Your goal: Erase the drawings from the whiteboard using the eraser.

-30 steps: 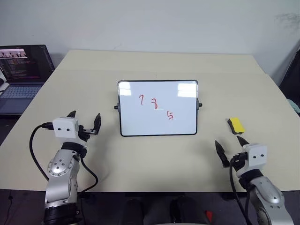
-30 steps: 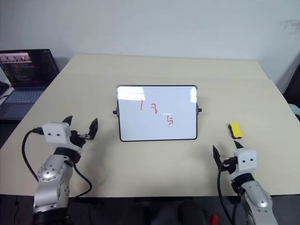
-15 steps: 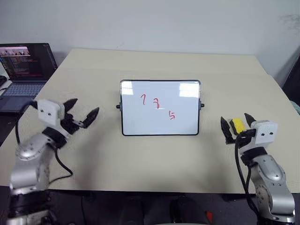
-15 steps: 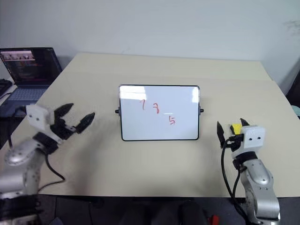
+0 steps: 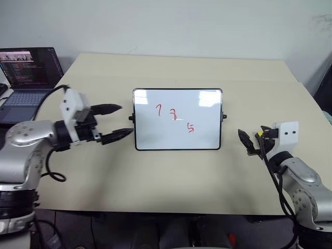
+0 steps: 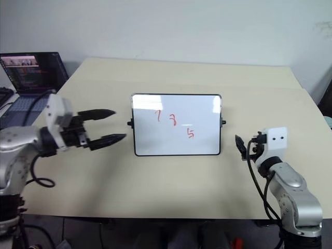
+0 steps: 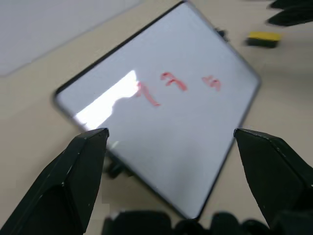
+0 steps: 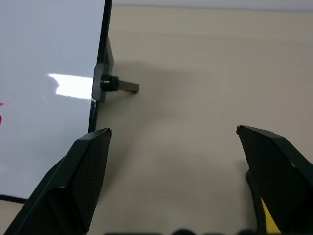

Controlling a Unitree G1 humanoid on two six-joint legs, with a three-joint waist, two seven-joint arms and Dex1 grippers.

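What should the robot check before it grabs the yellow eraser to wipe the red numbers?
1. Right gripper open: ok.
2. Eraser lying free on the table: ok.
3. Eraser sitting between the right gripper's fingers: cannot tell, just a yellow edge shows by one finger.
4. Drawings still on the whiteboard: ok, three red marks.
5. Left gripper off the whiteboard: ok, open beside its left edge.

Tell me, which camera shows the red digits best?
The left eye view: the digits sit upright and unblurred on the whiteboard. The right eye view shows them much the same. The left wrist view has them blurred and tilted; the right wrist view catches just a red trace at its edge.
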